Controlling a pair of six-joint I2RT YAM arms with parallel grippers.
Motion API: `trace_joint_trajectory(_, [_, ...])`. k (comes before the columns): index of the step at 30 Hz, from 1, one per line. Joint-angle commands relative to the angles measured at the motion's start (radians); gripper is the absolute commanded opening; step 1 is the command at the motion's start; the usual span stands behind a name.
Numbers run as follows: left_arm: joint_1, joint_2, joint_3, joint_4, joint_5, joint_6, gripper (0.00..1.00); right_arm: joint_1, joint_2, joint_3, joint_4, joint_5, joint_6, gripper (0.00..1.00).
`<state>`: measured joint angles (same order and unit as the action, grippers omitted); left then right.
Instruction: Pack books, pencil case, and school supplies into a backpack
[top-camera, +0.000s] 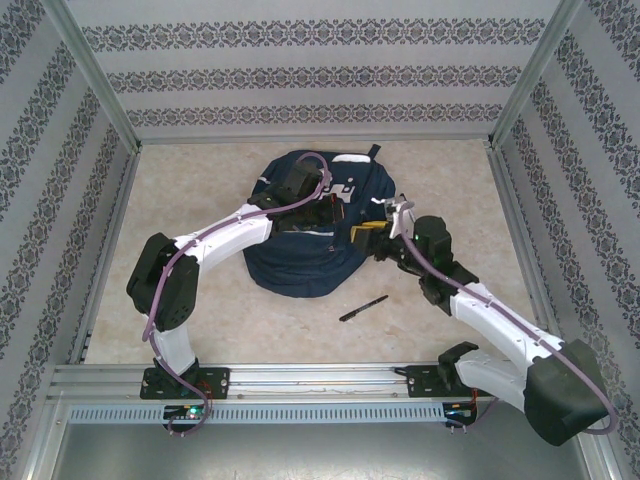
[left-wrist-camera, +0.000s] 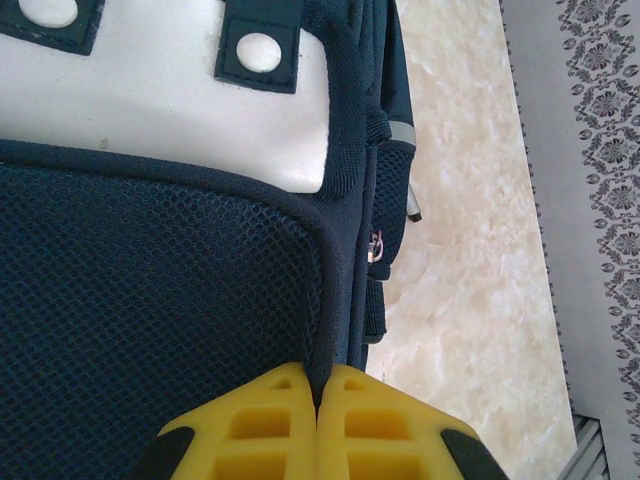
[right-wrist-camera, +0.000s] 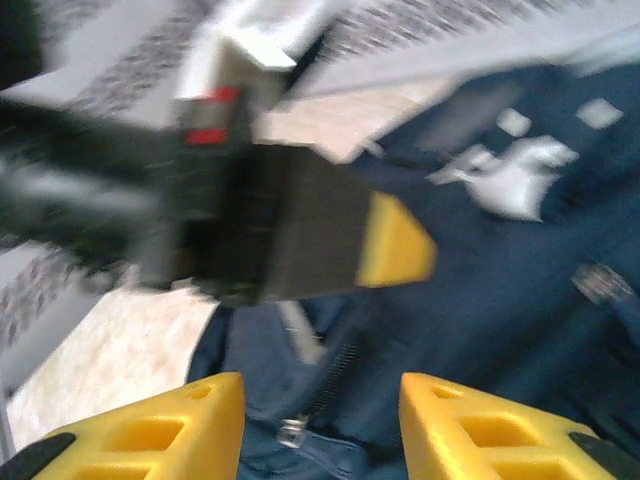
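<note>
**Left fingers pinch the backpack, right fingers stand apart**

Our left fingers are pressed together. A navy seam of the backpack runs down between their tips, so we read this as a pinch on the fabric edge. Just beyond them we see dark mesh, and after it a white patch.

Our right fingers stand apart and hold nothing. Past the gap we see the backpack's cloth and a zipper, but this view is blurred.

From above, the left fingers are over the upper part of the backpack and the right fingers are at its right edge. The backpack lies in the middle of the table. One black pen lies on the table near the backpack's lower right side, not touching it.
</note>
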<state>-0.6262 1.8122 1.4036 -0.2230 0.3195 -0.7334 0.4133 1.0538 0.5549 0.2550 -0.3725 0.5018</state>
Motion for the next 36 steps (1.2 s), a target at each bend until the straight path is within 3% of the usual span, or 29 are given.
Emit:
trace_joint_trajectory(1, [0.008,-0.001,0.024,0.080,0.035,0.045,0.01,-0.029,0.055,0.090,-0.278,0.075,0.269,0.44])
trace_joint_trajectory(8, [0.017,-0.006,0.009,0.128,0.081,0.000,0.00,-0.033,0.236,0.292,-0.396,-0.112,0.371,0.46])
trace_joint_trajectory(9, [0.021,-0.009,0.005,0.129,0.080,0.004,0.05,-0.032,0.259,0.308,-0.391,-0.124,0.365,0.45])
trace_joint_trajectory(12, [0.041,-0.011,-0.003,0.118,0.067,0.012,0.35,-0.033,0.321,0.351,-0.430,-0.103,0.306,0.43])
trace_joint_trajectory(13, [0.048,-0.014,-0.003,0.102,0.072,0.009,0.36,-0.034,0.333,0.365,-0.455,-0.075,0.284,0.43])
trace_joint_trajectory(19, [0.068,-0.137,-0.053,-0.045,0.090,0.104,0.39,-0.032,0.380,0.470,-0.700,0.060,0.211,0.47])
trace_joint_trajectory(24, [0.059,-0.300,-0.178,-0.166,0.102,0.060,0.41,0.010,0.429,0.550,-0.813,0.083,0.258,0.50])
trace_joint_trajectory(29, [-0.009,-0.435,-0.306,-0.211,0.045,-0.046,0.42,0.095,0.511,0.657,-0.884,0.155,0.251,0.51])
trace_joint_trajectory(33, [-0.089,-0.422,-0.335,-0.188,0.005,-0.081,0.48,0.123,0.587,0.684,-0.901,0.165,0.266,0.51])
trace_joint_trajectory(35, [-0.107,-0.390,-0.328,-0.188,-0.008,-0.093,0.50,0.129,0.625,0.700,-0.908,0.140,0.285,0.47])
trace_joint_trajectory(36, [-0.114,-0.379,-0.326,-0.187,-0.019,-0.093,0.50,0.132,0.637,0.709,-0.911,0.130,0.293,0.39])
